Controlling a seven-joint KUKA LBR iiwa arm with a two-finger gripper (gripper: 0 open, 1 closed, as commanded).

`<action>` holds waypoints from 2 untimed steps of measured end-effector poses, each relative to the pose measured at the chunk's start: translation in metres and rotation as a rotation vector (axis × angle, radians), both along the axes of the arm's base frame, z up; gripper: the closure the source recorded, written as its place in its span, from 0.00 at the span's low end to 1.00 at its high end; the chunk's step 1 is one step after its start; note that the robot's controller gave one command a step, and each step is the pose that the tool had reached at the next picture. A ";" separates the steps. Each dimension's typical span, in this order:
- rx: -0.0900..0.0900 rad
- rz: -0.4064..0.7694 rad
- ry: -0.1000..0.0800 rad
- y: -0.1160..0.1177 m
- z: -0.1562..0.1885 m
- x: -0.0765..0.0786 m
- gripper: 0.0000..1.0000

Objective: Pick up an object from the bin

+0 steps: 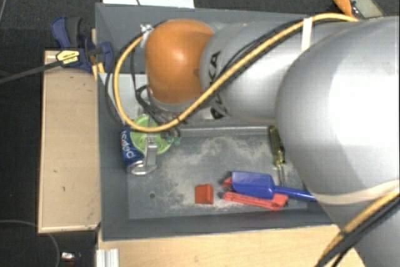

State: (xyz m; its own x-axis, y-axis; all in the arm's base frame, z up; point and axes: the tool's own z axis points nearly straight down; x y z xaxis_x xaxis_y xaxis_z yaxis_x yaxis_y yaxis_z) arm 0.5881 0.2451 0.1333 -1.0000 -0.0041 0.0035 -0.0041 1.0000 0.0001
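Blue drink can, 1, lying on its side by the left edge of the bin, silver end toward the front edge; just beside it 1 green round thing, partly hidden. Gripper low over both, beneath the arm's orange cover; clenched or released cannot be told. Near the front edge: 1 red block, 1 blue flat piece, 1 red flat piece touching it

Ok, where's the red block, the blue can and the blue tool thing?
red block (204,194): camera view, middle of its top face.
blue can (127,147): camera view, its lettered side.
blue tool (252,182): camera view, its wide body.
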 end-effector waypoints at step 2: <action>-0.002 0.420 -0.029 0.000 -0.050 0.008 0.00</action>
